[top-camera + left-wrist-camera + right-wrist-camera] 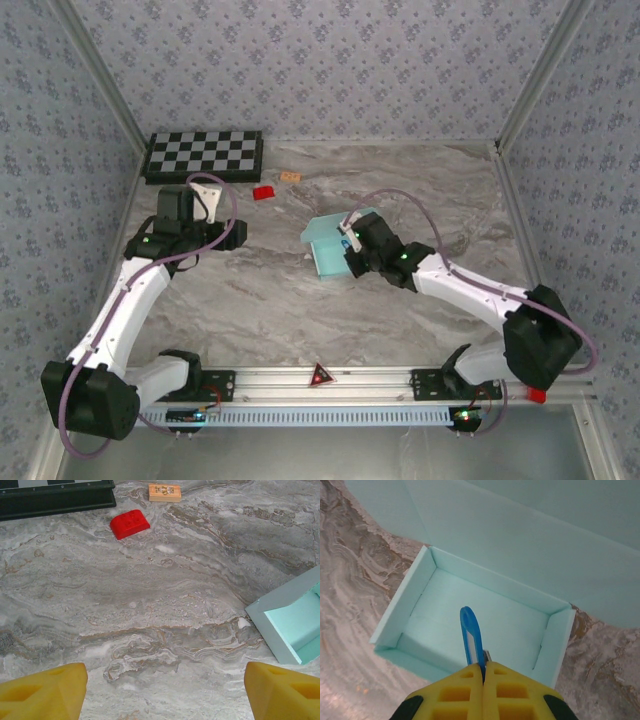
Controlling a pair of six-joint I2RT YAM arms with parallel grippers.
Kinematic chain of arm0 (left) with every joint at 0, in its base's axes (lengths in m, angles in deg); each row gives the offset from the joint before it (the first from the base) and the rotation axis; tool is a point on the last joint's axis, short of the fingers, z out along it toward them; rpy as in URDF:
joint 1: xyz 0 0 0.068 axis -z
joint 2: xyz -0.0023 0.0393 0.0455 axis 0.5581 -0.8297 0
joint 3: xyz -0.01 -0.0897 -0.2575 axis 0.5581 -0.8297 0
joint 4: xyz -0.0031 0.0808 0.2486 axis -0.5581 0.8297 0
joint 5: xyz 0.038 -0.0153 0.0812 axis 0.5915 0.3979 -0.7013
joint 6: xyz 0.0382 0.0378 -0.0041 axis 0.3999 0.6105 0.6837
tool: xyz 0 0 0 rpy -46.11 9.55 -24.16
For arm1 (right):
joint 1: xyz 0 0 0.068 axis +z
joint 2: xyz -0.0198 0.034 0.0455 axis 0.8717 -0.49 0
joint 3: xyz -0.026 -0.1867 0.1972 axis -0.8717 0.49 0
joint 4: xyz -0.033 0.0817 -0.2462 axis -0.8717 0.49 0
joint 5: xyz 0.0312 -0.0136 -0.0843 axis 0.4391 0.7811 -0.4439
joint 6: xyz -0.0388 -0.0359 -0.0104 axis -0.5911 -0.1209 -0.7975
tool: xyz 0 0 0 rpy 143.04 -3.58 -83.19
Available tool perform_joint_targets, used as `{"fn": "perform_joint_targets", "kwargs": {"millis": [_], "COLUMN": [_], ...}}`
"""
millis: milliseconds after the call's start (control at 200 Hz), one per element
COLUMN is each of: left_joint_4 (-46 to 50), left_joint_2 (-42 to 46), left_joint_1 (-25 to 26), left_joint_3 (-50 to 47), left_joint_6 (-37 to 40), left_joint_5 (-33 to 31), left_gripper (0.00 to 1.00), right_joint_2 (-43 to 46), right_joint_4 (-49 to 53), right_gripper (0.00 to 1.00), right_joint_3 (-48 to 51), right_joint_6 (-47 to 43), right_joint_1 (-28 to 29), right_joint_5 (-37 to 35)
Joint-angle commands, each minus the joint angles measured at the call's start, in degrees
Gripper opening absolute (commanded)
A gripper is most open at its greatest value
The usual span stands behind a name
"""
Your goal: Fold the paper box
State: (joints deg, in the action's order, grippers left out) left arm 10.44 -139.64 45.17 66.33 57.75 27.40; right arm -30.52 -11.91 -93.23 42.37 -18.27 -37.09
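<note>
The left gripper (164, 690) is held well above the table (150, 605), jaws spread wide with nothing between them; a red block (129, 524) and a small tile (165, 492) are seen ahead of it, near the checkerboard (204, 153); the box (402, 605) lies right of centre, tray walls raised, lid panel not yet closed; the right gripper (483, 672) is poised above the tray, jaws pressed together on a thin blue strip (470, 630) that points into it. The step in hand is judged to be putting the strip into the tray; the strip should be let go onto the thin floor; the tray would best be steadied by the free left gripper, lest it be pushed along.
</note>
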Motion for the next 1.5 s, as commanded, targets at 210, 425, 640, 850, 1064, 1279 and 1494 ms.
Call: {"fn": "perform_joint_targets", "kwargs": {"millis": [210, 425, 640, 850, 1064, 1279, 1494], "left_joint_4": [-0.20, -0.17, -0.16, -0.22, -1.76, -3.04, -5.75], "left_joint_2": [-0.39, -0.74, -0.87, -1.20, -1.99, -4.33, -9.09], "left_joint_1": [-0.43, -0.43, -0.43, -0.43, 1.81, 9.16, 16.15], "left_joint_3": [0.17, 0.35, 0.33, 0.43, 1.47, 1.87, 2.99], "left_joint_6": [-0.29, -0.44, -0.44, -0.67, -5.00, -6.86, -7.67], "left_joint_5": [0.74, 0.85, 0.93, 1.78, 2.97, 0.91, -0.41], "left_gripper": [0.82, 0.82, 0.82, 0.82, 0.82, 0.82, 0.82], "right_joint_2": [-6.64, -10.31, -13.19, -12.08, -4.75, 0.16, 4.35], "right_joint_4": [-6.78, -5.51, -3.28, 0.72, 3.86, 10.61, 12.28], "right_gripper": [0.00, 0.01, 0.22, 0.36, 0.40, 0.41, 0.42], "right_joint_3": [0.86, -0.27, -2.37, -4.60, -5.59, -8.23, -6.93], "right_joint_6": [-3.94, -3.86, -2.35, -0.79, 2.40, 3.32, 5.29], "right_joint_1": [2.99, 3.47, 3.99, 4.09, 1.78, -1.54, -10.88], "right_joint_5": [-11.73, -12.72, -12.68, -11.75, -9.03, -7.08, 1.90]}}
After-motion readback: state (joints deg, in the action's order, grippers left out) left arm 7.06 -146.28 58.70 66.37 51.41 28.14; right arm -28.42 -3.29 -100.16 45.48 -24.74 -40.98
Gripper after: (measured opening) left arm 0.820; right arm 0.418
